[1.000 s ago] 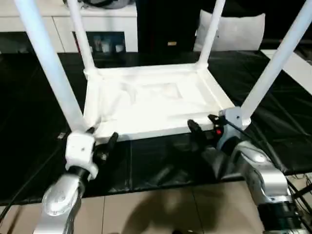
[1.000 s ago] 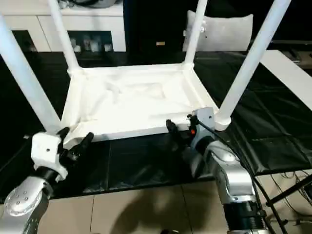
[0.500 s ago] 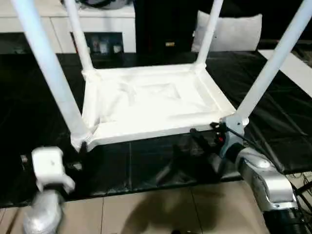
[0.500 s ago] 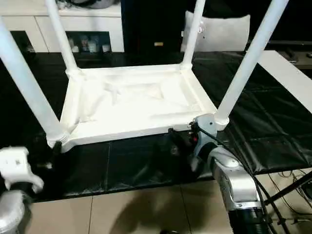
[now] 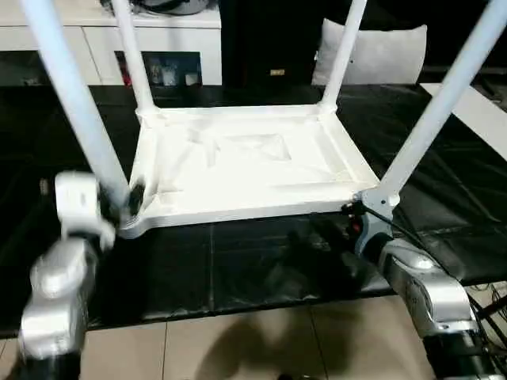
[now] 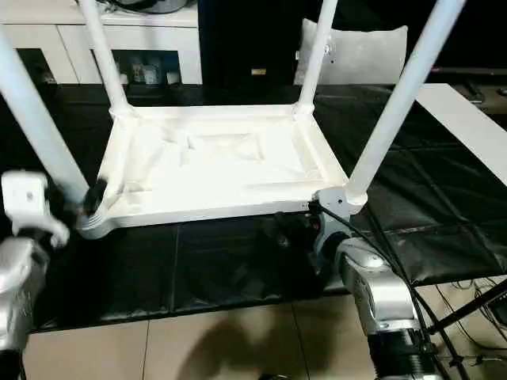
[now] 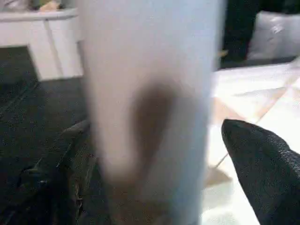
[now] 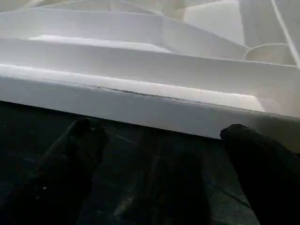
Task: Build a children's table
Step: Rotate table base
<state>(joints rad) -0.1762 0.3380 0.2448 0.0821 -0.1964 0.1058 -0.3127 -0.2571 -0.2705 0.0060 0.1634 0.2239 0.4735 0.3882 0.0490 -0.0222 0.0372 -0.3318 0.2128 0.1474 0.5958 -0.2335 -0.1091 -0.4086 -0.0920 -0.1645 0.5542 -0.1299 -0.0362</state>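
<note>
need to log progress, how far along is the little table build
Mostly done: the white tabletop lies upside down on the black work table with all four legs standing in its corner sockets. In hand: the left gripper, open, straddles the near left leg; the right gripper is open by the near edge. Left, probably: checking that leg, then turning the table upright.
</note>
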